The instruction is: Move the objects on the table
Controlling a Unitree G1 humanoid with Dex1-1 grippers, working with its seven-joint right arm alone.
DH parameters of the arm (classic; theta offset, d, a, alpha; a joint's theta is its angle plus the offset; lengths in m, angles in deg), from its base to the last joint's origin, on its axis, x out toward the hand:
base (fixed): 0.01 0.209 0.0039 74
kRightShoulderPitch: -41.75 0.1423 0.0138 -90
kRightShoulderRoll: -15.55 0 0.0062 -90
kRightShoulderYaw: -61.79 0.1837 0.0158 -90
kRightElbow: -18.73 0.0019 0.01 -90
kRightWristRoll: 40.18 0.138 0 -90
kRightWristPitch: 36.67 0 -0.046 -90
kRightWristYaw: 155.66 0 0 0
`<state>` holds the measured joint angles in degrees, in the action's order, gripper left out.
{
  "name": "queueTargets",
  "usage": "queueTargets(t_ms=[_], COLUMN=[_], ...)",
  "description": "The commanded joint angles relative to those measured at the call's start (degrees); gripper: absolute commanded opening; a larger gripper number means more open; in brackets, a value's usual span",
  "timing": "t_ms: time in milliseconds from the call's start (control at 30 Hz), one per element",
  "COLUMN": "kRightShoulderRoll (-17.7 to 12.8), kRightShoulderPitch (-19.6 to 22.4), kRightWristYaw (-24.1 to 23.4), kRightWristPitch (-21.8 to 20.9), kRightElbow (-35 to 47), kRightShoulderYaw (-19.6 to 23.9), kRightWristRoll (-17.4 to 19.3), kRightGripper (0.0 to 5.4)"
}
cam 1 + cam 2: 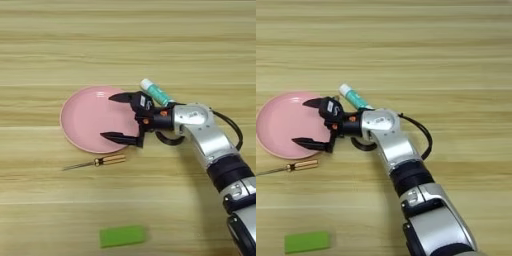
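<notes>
A round pink plate [85,119] lies flat on the broad light wooden table [125,45], left of centre. Above its right rim hangs the right gripper [113,116], two black fingers on a silver forearm [212,140] that enters from the lower right corner. Its jaws are spread wide and hold nothing: one fingertip [114,97] points left over the plate's upper right edge, the other [106,135] over its lower right edge. Whether they touch the plate cannot be told.

Just behind the gripper's wrist lies a white-and-teal glue stick [155,92], its long axis running diagonally, the white cap toward the upper left and the teal body toward the lower right, where the arm partly hides it.

Below the plate, just beside its near rim, lies a thin screwdriver with an amber handle [95,162]. Its long axis is almost horizontal, tilted slightly: the metal tip points left and a little toward the robot, the handle is at the right end.

A flat green rectangular block [122,236] rests well apart near the bottom edge, its long side running left to right.
</notes>
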<state>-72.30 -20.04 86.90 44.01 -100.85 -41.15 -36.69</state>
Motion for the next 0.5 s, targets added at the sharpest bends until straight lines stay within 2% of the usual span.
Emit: queueTargets(t_ms=[33, 367, 500], kRightShoulderRoll=[-0.3, 0.7, 1.2], kRightShoulderPitch=[4.9, 3.7, 3.7], kRightWristYaw=[-2.0, -3.7, -4.8], kRightWristPitch=[-0.4, -0.9, 0.7], kRightElbow=[2.2, 2.5, 3.1], kRightShoulderYaw=[0.8, -0.3, -1.4], kRightWristRoll=[0.0, -2.0, -3.3], kRightGripper=[5.37, 5.37, 5.37])
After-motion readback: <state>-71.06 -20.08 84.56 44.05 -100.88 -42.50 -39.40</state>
